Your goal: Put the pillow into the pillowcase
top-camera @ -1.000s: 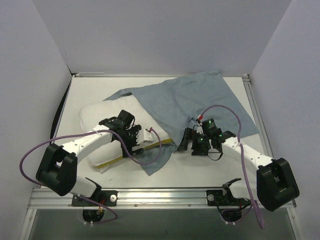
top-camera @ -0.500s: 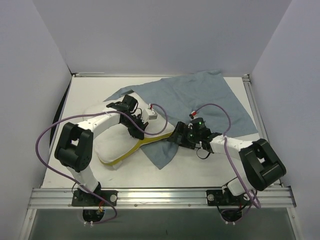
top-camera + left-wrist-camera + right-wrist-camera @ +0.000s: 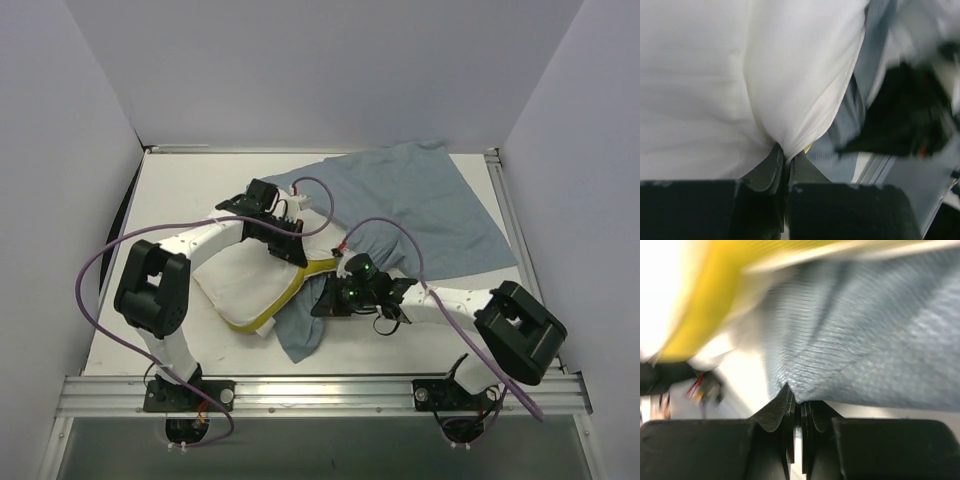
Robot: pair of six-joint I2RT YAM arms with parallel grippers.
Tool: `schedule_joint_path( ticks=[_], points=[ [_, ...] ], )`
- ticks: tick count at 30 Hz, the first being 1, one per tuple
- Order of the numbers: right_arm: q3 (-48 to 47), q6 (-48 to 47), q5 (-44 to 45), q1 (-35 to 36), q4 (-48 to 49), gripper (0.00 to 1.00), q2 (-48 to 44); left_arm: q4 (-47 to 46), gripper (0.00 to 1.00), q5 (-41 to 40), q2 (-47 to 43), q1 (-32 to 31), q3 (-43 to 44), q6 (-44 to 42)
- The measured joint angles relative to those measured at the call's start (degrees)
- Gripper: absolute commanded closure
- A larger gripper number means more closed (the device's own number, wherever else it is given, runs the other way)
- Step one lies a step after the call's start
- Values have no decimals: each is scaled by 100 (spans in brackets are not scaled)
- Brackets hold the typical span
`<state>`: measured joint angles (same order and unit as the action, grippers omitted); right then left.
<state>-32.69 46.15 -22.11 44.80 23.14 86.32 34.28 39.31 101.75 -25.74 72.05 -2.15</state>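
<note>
The white pillow (image 3: 240,285) with its yellow piped edge lies bunched at the left centre of the table. The grey-blue pillowcase (image 3: 410,205) spreads from the middle to the back right, its near corner hanging down beside the pillow. My left gripper (image 3: 292,250) is shut on a fold of pillow cloth; the left wrist view shows white pillow (image 3: 715,75) pinched in the left gripper (image 3: 786,157). My right gripper (image 3: 326,300) is shut on the pillowcase's near edge; the right wrist view shows the grey weave of the pillowcase (image 3: 865,340) caught in the right gripper (image 3: 799,402), with the pillow's yellow edge (image 3: 700,310) just beyond.
White walls close in the table (image 3: 180,190) at the left, back and right. A metal rail (image 3: 320,395) runs along the front edge by the arm bases. Purple cables (image 3: 90,290) loop off both arms above the cloth.
Both grippers have closed, the left on the pillow, the right on the pillowcase. The right arm reached left to the pillowcase's near corner. The pillow has bunched up.
</note>
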Motion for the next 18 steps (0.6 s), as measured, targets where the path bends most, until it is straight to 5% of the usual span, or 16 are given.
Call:
schedule_joint_path(
  ticks=[4, 10, 13, 17, 18],
  points=[
    [-348, -262, -319, 699, -120, 100, -562, -898, 100, -20, 0, -7, -11, 1252],
    [-103, -544, -752, 708, -254, 99, -1025, -1814, 100, -380, 11, -140, -203, 2087],
    [-4, -706, -1088, 713, -540, 56, -1126, -2107, 100, -555, 42, -186, -603, 2247],
    [-369, -1325, -1982, 514, -1576, 53, -1412, -2345, 97, -601, 63, -184, -1110, 2107],
    [-612, -1561, -2157, 271, -1989, 53, -1530, -2391, 79, -566, 17, -184, -1202, 1996]
  ],
)
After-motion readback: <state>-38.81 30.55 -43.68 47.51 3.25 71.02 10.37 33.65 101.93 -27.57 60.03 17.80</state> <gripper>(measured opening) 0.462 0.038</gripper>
